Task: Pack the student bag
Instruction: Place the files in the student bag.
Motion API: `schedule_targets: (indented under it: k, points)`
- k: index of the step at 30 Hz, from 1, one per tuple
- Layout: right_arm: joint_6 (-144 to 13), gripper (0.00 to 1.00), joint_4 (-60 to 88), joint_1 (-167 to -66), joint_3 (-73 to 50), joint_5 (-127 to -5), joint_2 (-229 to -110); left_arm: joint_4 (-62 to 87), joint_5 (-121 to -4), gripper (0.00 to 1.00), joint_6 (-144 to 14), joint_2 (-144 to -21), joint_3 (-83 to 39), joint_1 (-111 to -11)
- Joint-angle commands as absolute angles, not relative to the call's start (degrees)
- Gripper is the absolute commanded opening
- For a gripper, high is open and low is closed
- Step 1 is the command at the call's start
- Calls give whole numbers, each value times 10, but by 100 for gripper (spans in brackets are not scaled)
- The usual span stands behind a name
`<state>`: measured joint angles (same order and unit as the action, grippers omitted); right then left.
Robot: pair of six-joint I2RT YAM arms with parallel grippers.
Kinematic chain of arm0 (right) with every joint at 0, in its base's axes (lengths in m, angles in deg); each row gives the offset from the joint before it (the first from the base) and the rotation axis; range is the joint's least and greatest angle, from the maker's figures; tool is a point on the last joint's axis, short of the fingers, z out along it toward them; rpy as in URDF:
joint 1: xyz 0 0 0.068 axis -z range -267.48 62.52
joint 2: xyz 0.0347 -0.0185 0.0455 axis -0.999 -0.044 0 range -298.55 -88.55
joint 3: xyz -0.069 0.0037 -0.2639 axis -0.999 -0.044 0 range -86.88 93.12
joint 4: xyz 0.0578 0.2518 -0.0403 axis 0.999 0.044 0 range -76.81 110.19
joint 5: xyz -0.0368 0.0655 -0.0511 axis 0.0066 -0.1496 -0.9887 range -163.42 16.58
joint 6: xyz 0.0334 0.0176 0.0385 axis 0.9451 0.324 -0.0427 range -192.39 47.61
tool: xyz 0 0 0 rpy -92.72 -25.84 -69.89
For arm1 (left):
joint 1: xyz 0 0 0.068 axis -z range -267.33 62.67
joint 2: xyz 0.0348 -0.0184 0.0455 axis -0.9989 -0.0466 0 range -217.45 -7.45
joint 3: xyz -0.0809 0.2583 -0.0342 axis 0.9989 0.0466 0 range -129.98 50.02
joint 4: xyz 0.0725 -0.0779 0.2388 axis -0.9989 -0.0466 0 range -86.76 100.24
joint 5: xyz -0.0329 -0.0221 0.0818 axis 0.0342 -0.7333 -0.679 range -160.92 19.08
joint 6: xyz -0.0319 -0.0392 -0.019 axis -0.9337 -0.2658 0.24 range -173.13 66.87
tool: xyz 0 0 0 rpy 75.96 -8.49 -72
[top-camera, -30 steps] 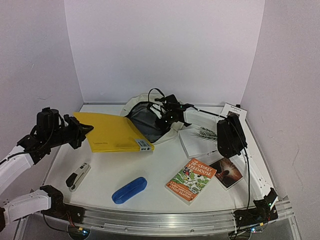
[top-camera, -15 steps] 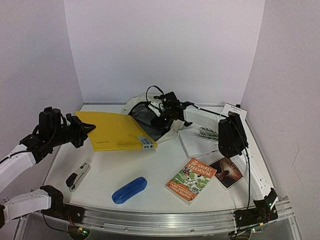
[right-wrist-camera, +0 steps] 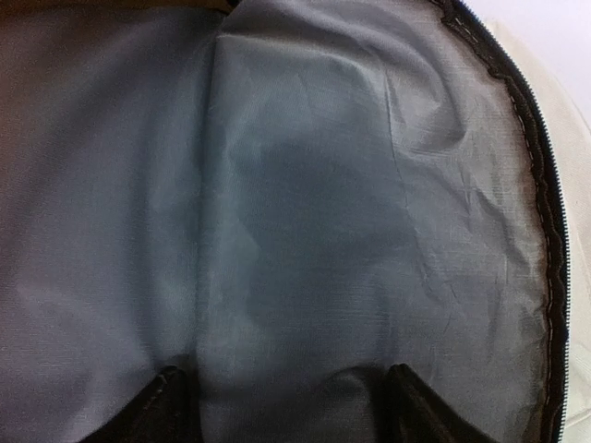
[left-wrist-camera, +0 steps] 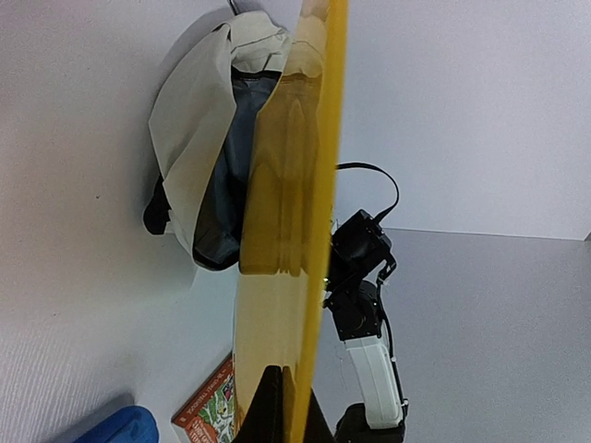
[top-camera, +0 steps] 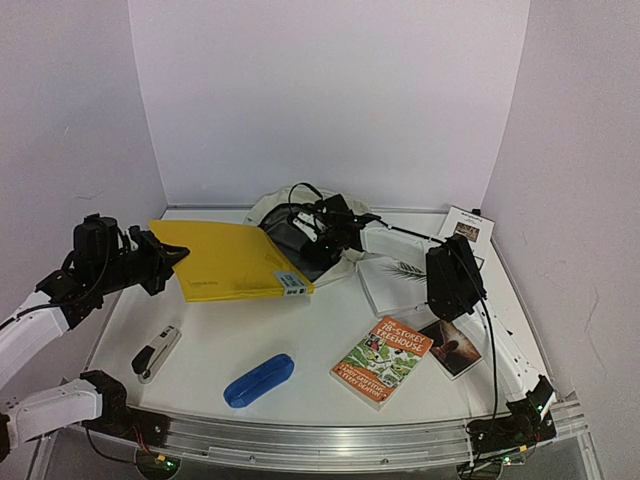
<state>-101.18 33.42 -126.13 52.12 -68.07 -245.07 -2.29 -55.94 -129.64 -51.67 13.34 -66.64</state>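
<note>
The left end effector (top-camera: 163, 258) is clenched on the near edge of a yellow folder (top-camera: 235, 262), which it holds flat above the tabletop (top-camera: 300, 330). The folder stretches straight ahead of it. The student bag (top-camera: 268, 206) lies at the folder's far end, its mouth turned toward that leading edge.

The right end effector (top-camera: 320, 233) is inside the mouth, with grey lining all around and ahead of it. Its fingers (right-wrist-camera: 171, 406) stand apart, released, with nothing caught between them. Whether the fabric rests on them is hard to tell from this close.

The main risk is the opening. With nothing pinched, the soft rim can slump across the mouth, and the folder would then push the whole bag away instead of sliding in. The folder's front corner could also snag on the zipper (right-wrist-camera: 545, 231) beside the right end effector. It might strike that end effector itself, since both are heading for the same gap. The folder is held by one edge only, so its far end may droop and dive under the lower lip.
</note>
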Motion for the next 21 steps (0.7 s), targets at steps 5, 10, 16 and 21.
schedule_targets:
  k: [5, 10, 16, 21]
  points:
    - [-996, 11, 332, -1263, 548, -706, -2462, -3, -559, 0, -1298, -493, 133, -664]
    - [-967, 0, 328, -1263, 550, -706, -2415, 9, -548, 0, -1300, -490, 143, -664]
    - [-901, 0, 321, -1263, 550, -652, -2342, 86, -512, 0, -1310, -524, 165, -664]
    - [-865, 0, 317, -1264, 555, -619, -2315, 172, -485, 0, -1335, -567, 183, -663]
